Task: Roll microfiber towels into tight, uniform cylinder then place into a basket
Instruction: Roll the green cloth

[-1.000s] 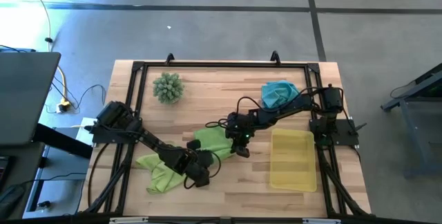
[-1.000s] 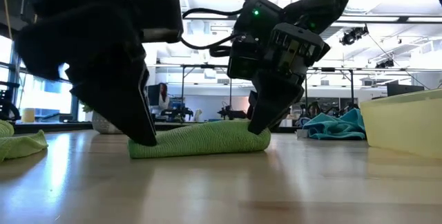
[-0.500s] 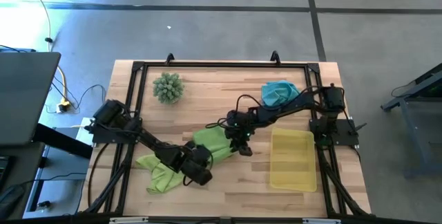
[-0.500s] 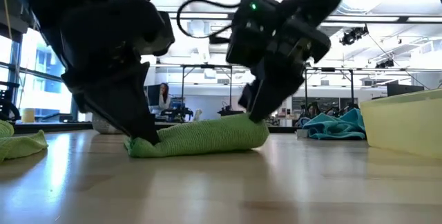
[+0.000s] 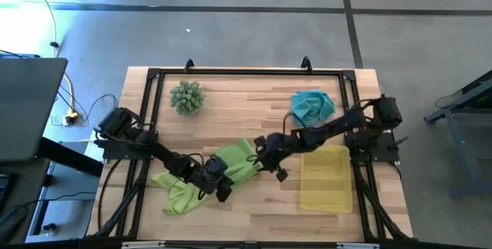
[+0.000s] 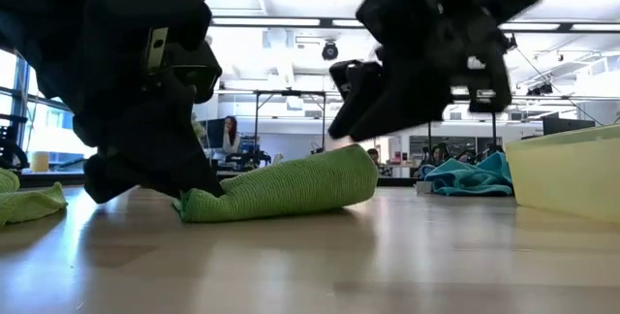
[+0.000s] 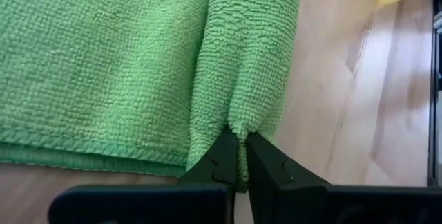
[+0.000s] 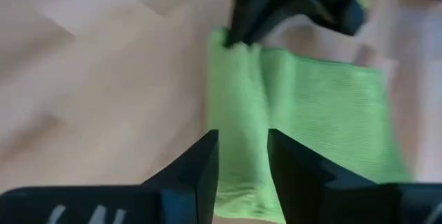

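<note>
left tool (image 7: 239, 156) pinching rolled green towel (image 7: 248, 65) end; right tool (image 8: 242, 156) spread above it

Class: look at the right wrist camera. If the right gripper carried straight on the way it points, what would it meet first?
Probably the rolled green towel, which lies directly ahead between the right gripper's open fingers; the left gripper pinches its far end. Depth is uncertain.

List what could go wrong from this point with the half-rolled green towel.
1. The left gripper pinches only one end of the rolled green towel; the roll may loosen or skew.
2. The right gripper is open above the other end, so that end may unroll.
3. The basket is empty; carrying could undo the roll.
</note>
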`<act>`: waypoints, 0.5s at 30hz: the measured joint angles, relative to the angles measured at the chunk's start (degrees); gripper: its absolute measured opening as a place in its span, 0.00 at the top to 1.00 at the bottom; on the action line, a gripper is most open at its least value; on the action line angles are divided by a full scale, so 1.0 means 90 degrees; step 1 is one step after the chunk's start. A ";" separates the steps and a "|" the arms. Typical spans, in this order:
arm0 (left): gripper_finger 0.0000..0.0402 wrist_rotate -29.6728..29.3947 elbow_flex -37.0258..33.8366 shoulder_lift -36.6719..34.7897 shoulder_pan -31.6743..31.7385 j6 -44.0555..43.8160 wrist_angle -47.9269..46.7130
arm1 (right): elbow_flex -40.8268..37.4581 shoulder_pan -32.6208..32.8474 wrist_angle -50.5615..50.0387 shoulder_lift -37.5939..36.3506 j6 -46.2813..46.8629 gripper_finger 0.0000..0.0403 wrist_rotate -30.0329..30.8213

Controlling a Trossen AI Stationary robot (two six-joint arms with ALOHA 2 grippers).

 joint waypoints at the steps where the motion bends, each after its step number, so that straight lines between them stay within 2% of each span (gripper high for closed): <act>1: 0.99 0.0014 -0.0004 0.0000 0.0000 0.0003 0.0007 | -0.0133 0.0076 0.0247 0.0040 -0.0107 0.72 0.0323; 4: 0.99 0.0055 -0.0011 -0.0002 0.0052 0.0090 0.0049 | -0.0456 0.0252 0.0578 0.0089 -0.0215 0.74 0.0775; 11: 0.98 0.0216 -0.0021 -0.0012 0.0237 0.0116 0.0087 | -0.0605 0.0489 0.0725 0.0068 0.0001 0.73 0.0826; 15: 0.98 0.0317 -0.0021 -0.0022 0.0294 0.0121 0.0084 | -0.0605 0.0605 0.0601 -0.0195 0.0008 0.73 0.1488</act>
